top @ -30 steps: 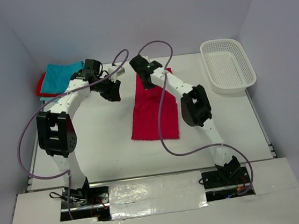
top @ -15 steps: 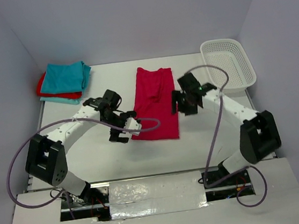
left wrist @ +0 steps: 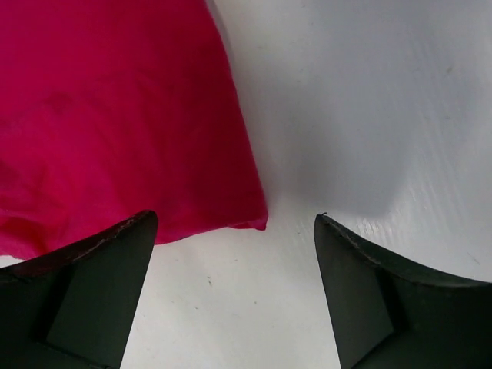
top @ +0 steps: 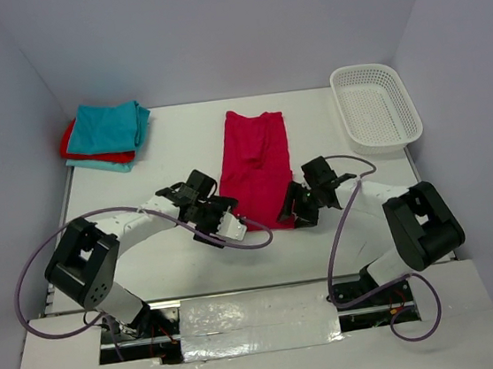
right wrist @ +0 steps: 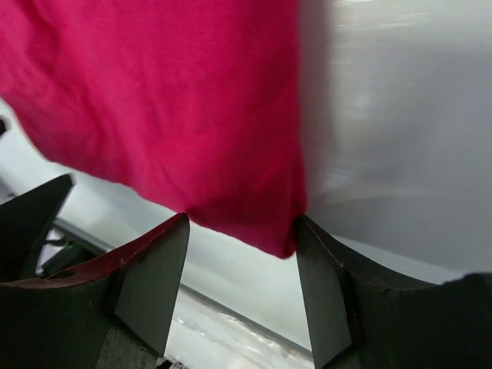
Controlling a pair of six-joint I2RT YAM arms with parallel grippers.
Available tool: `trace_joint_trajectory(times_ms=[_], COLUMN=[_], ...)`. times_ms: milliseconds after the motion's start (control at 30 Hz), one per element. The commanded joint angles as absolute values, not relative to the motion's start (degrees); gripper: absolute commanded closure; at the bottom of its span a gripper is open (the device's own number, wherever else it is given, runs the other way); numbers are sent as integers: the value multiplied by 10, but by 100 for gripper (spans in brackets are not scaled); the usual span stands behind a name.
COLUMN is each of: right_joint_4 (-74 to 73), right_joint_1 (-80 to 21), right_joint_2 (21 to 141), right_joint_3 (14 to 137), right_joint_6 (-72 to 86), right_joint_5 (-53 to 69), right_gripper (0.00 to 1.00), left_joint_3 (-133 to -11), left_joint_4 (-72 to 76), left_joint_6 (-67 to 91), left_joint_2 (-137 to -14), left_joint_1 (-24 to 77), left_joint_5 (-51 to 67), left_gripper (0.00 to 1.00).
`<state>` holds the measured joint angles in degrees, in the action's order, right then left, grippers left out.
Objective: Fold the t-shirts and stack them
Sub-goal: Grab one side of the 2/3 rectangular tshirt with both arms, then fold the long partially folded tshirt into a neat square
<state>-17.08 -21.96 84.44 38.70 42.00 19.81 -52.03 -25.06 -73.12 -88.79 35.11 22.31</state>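
Observation:
A magenta-red t-shirt (top: pixel 255 161), folded into a long strip, lies flat in the middle of the table. My left gripper (top: pixel 222 225) hovers open at its near left corner; in the left wrist view the wide-set jaws (left wrist: pixel 234 219) frame that corner of the t-shirt (left wrist: pixel 115 115) without touching it. My right gripper (top: pixel 296 214) stands at the near right corner. In the right wrist view its jaws (right wrist: pixel 240 223) are open, with the corner of the t-shirt (right wrist: pixel 154 92) hanging between them. Folded teal and red t-shirts (top: pixel 107 131) are stacked at the far left.
A white mesh basket (top: pixel 376 106) stands at the far right corner. Grey walls close in the table on three sides. Purple cables loop from both arms over the near half of the table (top: pixel 175 264).
Both arms swung back from the shirt's far end to its near corners. Both grippers, shut a few seconds ago, have opened, and the shirt lies flat.

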Motion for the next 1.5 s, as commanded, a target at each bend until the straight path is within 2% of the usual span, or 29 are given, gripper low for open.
trace_joint_trajectory(times_ms=[0,33,67,133,167,233,267,300,333,400,433,467,667,967,1133,1333,1467], right_joint_4=[-99,-96,-94,-88,-89,-101,-105,-111,-114,-126,-130,-136,-234,-467,-589,-659,-633], right_joint_1=[-219,-219,-220,-218,-218,-219,-219,-219,-218,-211,-210,-209,-214,-256,-266,-265,-244], right_joint_2=[866,869,872,875,873,869,866,863,861,856,854,846,779,542,424,466,579], right_joint_3=[355,354,353,351,351,352,352,352,350,349,349,349,363,353,402,552,607], right_joint_6=[446,449,451,454,454,451,448,447,443,433,428,423,362,332,332,287,248], right_joint_5=[214,218,221,228,229,224,223,223,223,223,228,228,231,254,289,277,300], right_gripper=[36,37,39,41,42,42,45,50,66,82,97,100,100,100,100,100,100], left_joint_3=[-508,-511,-515,-525,-532,-535,-535,-532,-529,-532,-533,-535,-562,-573,-663,-756,-822], left_joint_4=[-192,-198,-203,-209,-210,-216,-216,-214,-211,-218,-223,-241,-360,-606,-721,-721,-702], left_joint_6=[-719,-719,-718,-701,-695,-684,-681,-677,-666,-647,-639,-633,-579,-527,-479,-360,-345], left_joint_2=[-903,-909,-917,-924,-928,-931,-933,-934,-935,-938,-939,-935,-897,-735,-675,-693,-740], left_joint_1=[356,356,356,358,359,362,363,365,367,367,367,367,366,420,451,448,394], left_joint_5=[210,211,214,221,221,229,231,229,222,216,211,210,242,255,315,314,322], left_gripper=[8,11,21,34,47,57,78,92,100,100,100,100,100,100,100,100,100])
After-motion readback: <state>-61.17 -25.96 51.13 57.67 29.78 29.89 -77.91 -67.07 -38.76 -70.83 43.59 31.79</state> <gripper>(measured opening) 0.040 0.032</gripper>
